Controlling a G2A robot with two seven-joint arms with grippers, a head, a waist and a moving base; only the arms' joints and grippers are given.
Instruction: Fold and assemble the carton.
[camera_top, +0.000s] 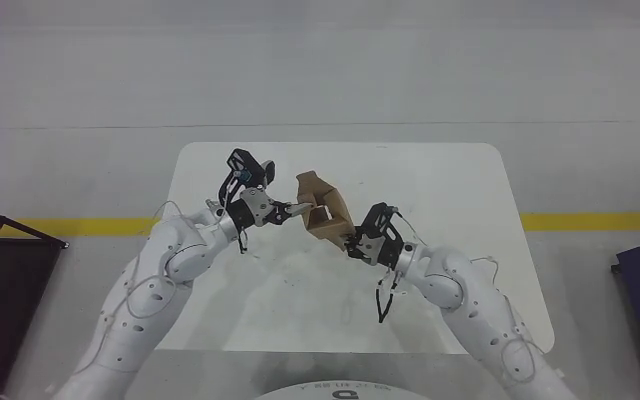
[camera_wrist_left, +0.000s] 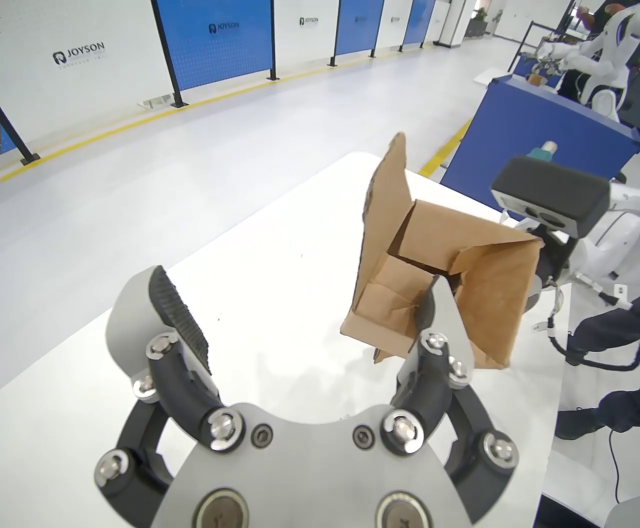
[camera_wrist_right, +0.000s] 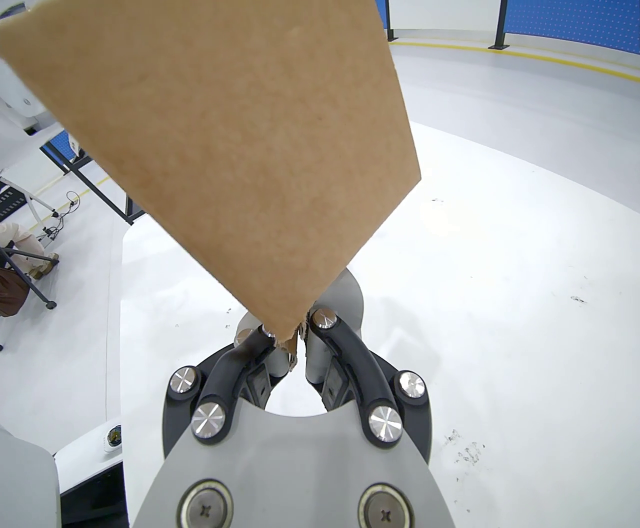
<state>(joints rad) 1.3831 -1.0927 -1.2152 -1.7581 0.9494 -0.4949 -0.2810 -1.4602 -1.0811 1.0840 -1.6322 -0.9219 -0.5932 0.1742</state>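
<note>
Brown cardboard carton (camera_wrist_left: 492, 300), part-erected, open mouth facing the left arm, is over mid-tabletop btwn the two arms, tilted. It looks held just off the white tabletop (camera_top: 440, 290), though whether its low edge grazes the surface can't be told. One tall flap (camera_wrist_left: 385, 200) stands up free at the side. Small inner flaps (camera_wrist_left: 387, 295) lie folded inside, not flat yet.

Right end effector (camera_wrist_right: 294, 342) is clamped on a corner of the carton's outer panel, opp. side from the mouth. Left end effector (camera_wrist_left: 297, 279) has its fingers wide apart, gripping nothing. One finger (camera_wrist_left: 442, 320) is at the mouth, against or just beside an inner flap; contact not sure.

Step in hand, prob.: seat the inner flaps w/ the left finger while the right steadies the body. To do it well, push along the flap's crease, slow, aiming the force toward the right clamp so the carton doesn't swing. A corner pinch gives little resistance to twisting. Use the finger's flat pad, not the tip, so the board doesn't dent. Stay clear of the tall flap, which likely has to fold over afterwards. Task approx. midway, I'd judge.
</note>
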